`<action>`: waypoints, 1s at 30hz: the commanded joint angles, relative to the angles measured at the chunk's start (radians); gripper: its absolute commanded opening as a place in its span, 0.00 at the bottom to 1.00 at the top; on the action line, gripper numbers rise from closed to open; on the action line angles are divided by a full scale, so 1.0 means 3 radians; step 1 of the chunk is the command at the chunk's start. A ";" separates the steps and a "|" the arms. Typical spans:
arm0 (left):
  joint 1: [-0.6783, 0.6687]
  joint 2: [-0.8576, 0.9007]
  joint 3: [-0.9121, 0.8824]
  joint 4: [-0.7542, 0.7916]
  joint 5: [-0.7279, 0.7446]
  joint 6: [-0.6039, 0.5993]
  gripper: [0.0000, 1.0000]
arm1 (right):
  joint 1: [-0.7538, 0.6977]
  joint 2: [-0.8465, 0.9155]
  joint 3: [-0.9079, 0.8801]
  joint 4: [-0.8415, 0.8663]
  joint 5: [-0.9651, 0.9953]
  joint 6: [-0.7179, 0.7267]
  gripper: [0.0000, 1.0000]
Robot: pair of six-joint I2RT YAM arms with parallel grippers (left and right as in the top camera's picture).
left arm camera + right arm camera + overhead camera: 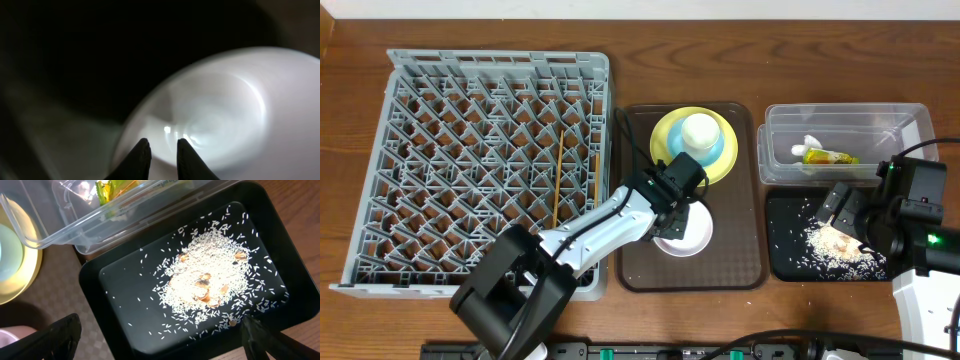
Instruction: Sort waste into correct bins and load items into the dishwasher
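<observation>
Just ahead of your left gripper's (162, 145) narrow-set jaws lay the bowl (225, 110), apparently for a rim pinch; whether they clamped it, I cannot tell. Your right gripper (160, 325) gaped above the rice (210, 275).

Your white bowl (692, 236) sits upright beside the yellow plate (662, 130), which carries the blue bowl (721, 149) and cup (697, 130); rice (830, 246) lies in the black tray (786, 266).

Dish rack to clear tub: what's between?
Overhead view: the brown tray, holding the yellow plate, light blue bowl, white cup and white bowl.
</observation>
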 commanded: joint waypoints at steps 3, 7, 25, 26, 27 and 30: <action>-0.0011 -0.0362 0.0111 -0.0170 -0.0431 -0.0046 0.21 | -0.0025 -0.0015 0.0029 -0.0001 0.0010 0.0018 0.99; -0.0014 -0.0706 0.0111 -0.0136 -0.0029 -0.0169 0.22 | -0.0025 -0.0015 0.0029 -0.0003 0.0010 0.0018 0.99; -0.0014 -0.0821 0.0109 -0.0067 0.0554 -0.0201 0.92 | -0.0025 -0.0015 0.0029 -0.0003 0.0010 0.0018 0.99; -0.0014 -0.0821 0.0106 -0.0066 0.0553 -0.0201 0.91 | -0.0025 -0.0015 0.0029 -0.0003 0.0010 0.0017 0.99; -0.0015 -0.0821 0.0094 -0.0064 0.0549 -0.0202 0.85 | -0.0025 -0.0015 0.0029 -0.0001 0.0010 0.0018 0.99; -0.0015 -0.0809 0.0043 -0.0055 0.0518 -0.0202 0.63 | -0.0025 -0.0015 0.0029 -0.0003 0.0010 0.0018 0.99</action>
